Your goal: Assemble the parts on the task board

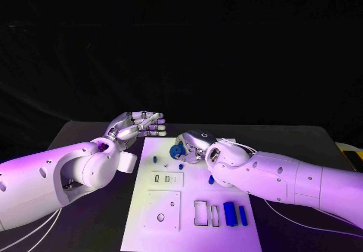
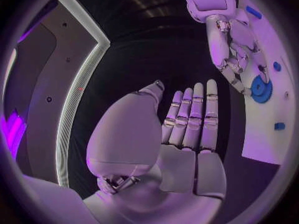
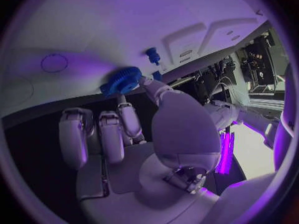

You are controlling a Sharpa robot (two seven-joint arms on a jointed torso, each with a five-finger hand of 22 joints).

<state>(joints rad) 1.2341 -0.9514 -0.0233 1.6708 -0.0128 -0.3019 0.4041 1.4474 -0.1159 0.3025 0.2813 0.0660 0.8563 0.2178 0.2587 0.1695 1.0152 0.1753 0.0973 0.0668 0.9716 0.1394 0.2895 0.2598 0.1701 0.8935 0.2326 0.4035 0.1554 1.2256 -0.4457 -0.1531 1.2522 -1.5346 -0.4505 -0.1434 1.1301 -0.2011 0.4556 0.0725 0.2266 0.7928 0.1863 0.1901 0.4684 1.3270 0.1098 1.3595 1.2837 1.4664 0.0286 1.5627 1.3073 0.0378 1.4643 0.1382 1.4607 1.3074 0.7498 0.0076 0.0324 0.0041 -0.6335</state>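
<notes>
The silver right hand (image 1: pixel 195 147) is being shown over the far end of the flat white task board (image 1: pixel 170 210), a round blue toothed gear (image 1: pixel 176 152) being pinched at its fingertips (image 3: pixel 144 80), just above or on the board surface; which cannot be told. The silver left hand (image 1: pixel 138 125) is being held apart and empty, off the board's far left corner. Assembly is being judged early: blue pegs (image 1: pixel 155 158) are standing, while oblong blue blocks (image 1: pixel 229 213) are lying loose beside open slots.

A black table (image 1: pixel 91 134) carries, perhaps, a yellow-edged object (image 1: pixel 352 156) at its right edge.
</notes>
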